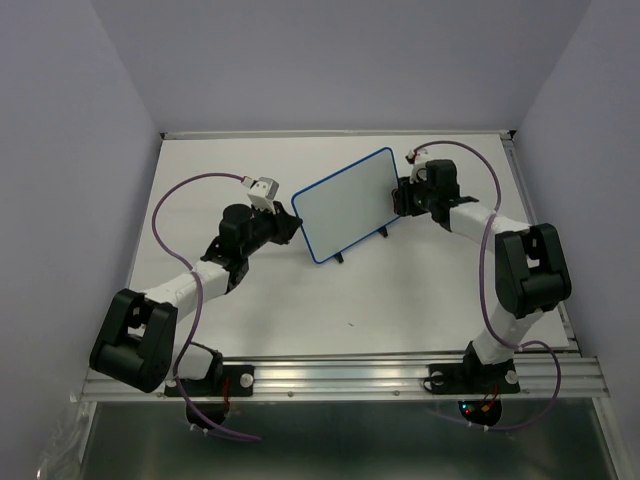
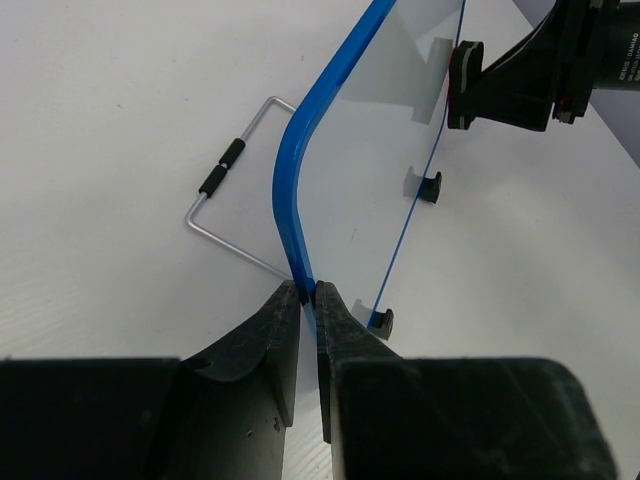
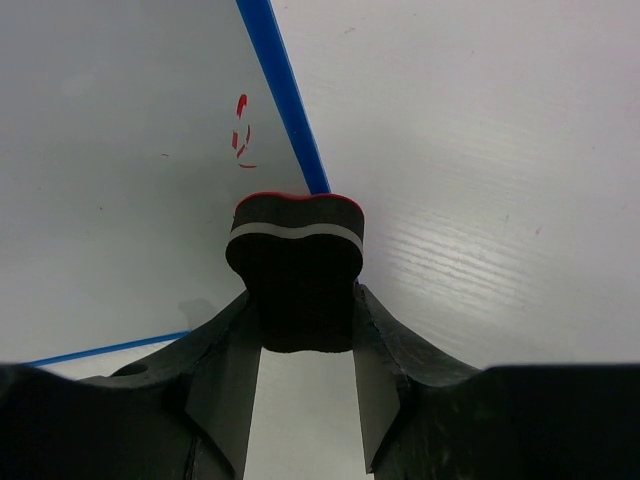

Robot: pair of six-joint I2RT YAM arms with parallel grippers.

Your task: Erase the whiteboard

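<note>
White tabletop (image 1: 400, 300) beneath two robot arms. The left gripper (image 2: 309, 295) pinches the blue frame at the left end of the whiteboard (image 1: 345, 205), which stands tilted mid-table. The right gripper (image 3: 305, 300) clamps a black eraser (image 3: 297, 240) at the board's right edge, near faint red marks (image 3: 241, 130).

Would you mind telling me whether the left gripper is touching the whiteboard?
Touching. The left wrist view shows the left gripper pinching the whiteboard by its blue frame, no gap visible.

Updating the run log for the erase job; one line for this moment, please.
left gripper: shut on frame of whiteboard | right gripper: shut on eraser, at board edge | red marks: visible on board
</note>
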